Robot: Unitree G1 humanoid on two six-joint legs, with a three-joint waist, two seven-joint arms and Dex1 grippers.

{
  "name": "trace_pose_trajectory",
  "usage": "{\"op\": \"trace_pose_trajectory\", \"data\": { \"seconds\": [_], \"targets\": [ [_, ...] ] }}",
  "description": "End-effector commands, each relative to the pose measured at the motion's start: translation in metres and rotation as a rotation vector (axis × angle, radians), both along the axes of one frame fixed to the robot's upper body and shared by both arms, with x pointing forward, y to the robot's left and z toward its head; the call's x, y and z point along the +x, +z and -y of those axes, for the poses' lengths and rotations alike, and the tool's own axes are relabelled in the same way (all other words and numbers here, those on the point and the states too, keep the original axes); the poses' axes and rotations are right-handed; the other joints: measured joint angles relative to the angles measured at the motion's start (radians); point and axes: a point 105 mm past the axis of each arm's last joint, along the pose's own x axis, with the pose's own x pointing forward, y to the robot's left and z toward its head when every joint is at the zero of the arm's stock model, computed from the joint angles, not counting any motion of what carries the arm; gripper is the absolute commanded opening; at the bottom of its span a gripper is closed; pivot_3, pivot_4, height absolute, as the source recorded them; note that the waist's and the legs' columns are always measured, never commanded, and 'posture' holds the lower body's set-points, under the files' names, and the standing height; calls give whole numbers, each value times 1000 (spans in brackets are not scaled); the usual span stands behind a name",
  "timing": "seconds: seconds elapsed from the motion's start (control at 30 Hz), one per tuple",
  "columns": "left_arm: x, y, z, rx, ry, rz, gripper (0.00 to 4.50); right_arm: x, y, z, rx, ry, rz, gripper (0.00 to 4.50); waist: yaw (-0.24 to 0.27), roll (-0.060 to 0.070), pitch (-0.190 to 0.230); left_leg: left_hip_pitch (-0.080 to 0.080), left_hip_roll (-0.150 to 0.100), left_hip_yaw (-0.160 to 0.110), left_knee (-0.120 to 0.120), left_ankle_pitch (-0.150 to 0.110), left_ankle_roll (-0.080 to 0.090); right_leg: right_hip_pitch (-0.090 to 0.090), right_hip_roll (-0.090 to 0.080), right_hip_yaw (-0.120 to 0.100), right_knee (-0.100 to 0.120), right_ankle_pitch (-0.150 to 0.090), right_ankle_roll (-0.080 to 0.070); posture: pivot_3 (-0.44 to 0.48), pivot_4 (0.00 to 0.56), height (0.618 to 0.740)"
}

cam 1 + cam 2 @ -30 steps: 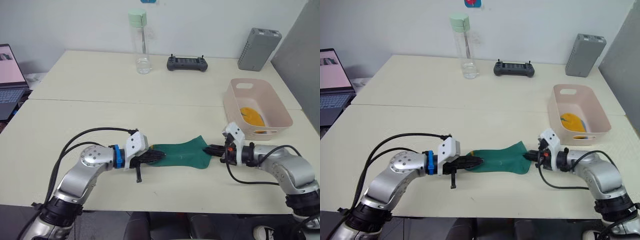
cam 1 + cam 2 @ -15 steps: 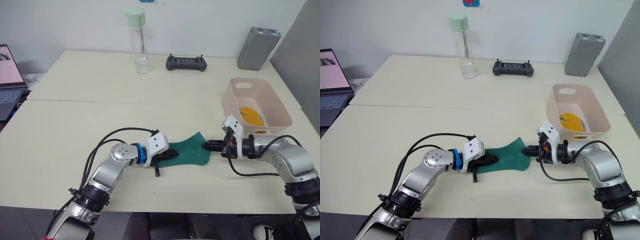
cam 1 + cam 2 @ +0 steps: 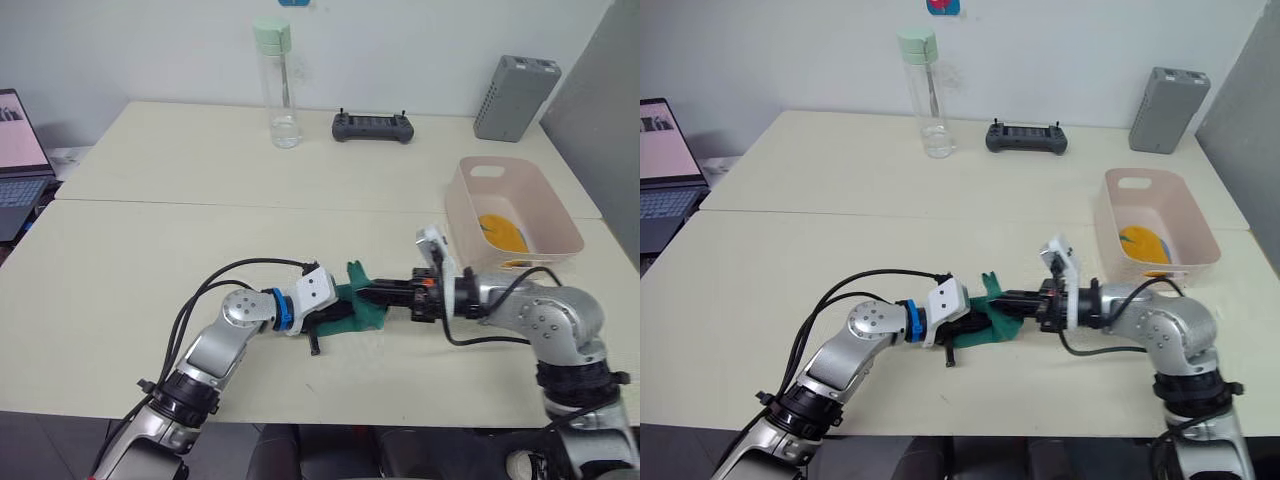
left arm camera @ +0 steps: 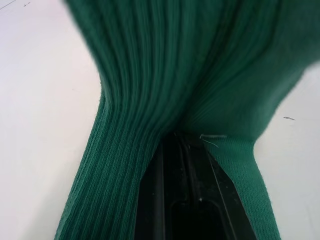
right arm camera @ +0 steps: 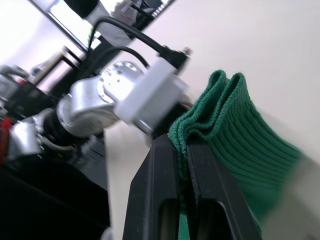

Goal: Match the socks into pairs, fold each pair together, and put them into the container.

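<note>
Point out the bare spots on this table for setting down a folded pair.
Bare: the near left table; the stretch between bottle and tub. Crowded: the middle front, where both grippers, left and right, clamp the green socks.

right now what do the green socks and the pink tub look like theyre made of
Green socks: soft ribbed knit fabric, matte; fine ribs show and it bunches between both grippers. Pink tub: probably moulded plastic, smooth with a slight sheen, rounded corners and a cut-out slot handle.
</note>
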Motion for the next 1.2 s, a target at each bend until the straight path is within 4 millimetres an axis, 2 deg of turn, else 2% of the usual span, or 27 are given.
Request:
{"op": "trace_pose_trajectory", "data": {
  "seconds": [0.03, 0.1, 0.33, 0.43, 0.57, 0.67, 0.77, 0.83, 0.9, 1.03, 1.1, 1.2],
  "targets": [
    [-6, 0, -7, -7, 6, -35, 0, -1, 9, -9, 8, 22, 48, 72, 0, 0, 0, 0, 0, 0, 0, 0, 0, 0, 0, 0, 0, 0, 0, 0, 150, 740],
    [-10, 8, -16, -13, 11, -61, 0, 1, 3, -14, -16, 22, 44, 72, -1, 0, 0, 0, 0, 0, 0, 0, 0, 0, 0, 0, 0, 0, 0, 0, 150, 740],
    [-25, 47, -72, 77, 49, -60, 0, 7, -12, -31, -101, 35, 68, 72, -23, 0, 0, 0, 1, 0, -1, 0, 0, -2, 1, -1, 1, -2, 1, 0, 150, 740],
    [-32, 65, -83, 74, 47, -71, 0, 8, -15, -41, -108, 49, 67, 72, -26, 1, 1, -1, 1, 0, -1, 0, 0, -2, 0, -1, 0, -2, 0, 0, 150, 740],
    [-28, 84, -101, 125, 69, -35, 0, 16, -30, -52, -182, 29, 85, 72, -24, 1, 1, -1, 1, 0, -1, 0, 0, -3, 0, -2, 0, -2, 0, 0, 150, 740],
    [-19, 94, -104, 117, 83, -1, 0, 17, -25, -52, -155, 28, 90, 805, -21, 1, 1, -1, 1, 0, -1, 0, 0, -3, 0, -2, 0, -3, -1, 0, 150, 740],
    [-20, 100, -95, 92, 50, 7, 0, 19, -9, -45, -96, 11, 90, 1748, -23, 1, 1, -1, 1, 0, -1, 0, 0, -3, 0, -2, 0, -2, 0, 0, 150, 740],
    [-21, 97, -84, 78, 28, 9, 0, 12, 8, -38, -29, 29, 76, 2428, -23, 1, 1, -1, 1, 0, -2, 0, 0, -3, 0, -2, 0, -3, -1, 0, 150, 740],
    [-24, 92, -77, 72, 8, 0, 0, 8, 16, -31, -8, 26, 67, 3136, -23, 1, 1, -1, 1, -1, -3, 0, 0, -3, 0, -2, 0, -3, -2, 0, 150, 740],
    [-32, 76, -73, 89, -16, -41, 0, 8, 12, -14, -50, -27, 51, 4426, -23, 1, 1, -1, 1, -1, -4, 0, 0, -3, 0, -3, 0, -2, -3, 0, 150, 740],
    [-34, 65, -75, 127, -21, -51, 0, 13, 5, -7, -88, -78, 36, 4426, -24, 1, 1, -1, 1, -1, -4, 0, 0, -3, 0, -2, 0, -2, -3, 0, 150, 740],
    [-27, 30, -88, 249, 19, -2, 0, 25, -21, 5, -196, -180, 0, 4426, -25, 1, 1, -1, 1, 0, -3, 0, 0, -3, 0, -2, 0, -3, -3, 0, 150, 740]
  ]
}}
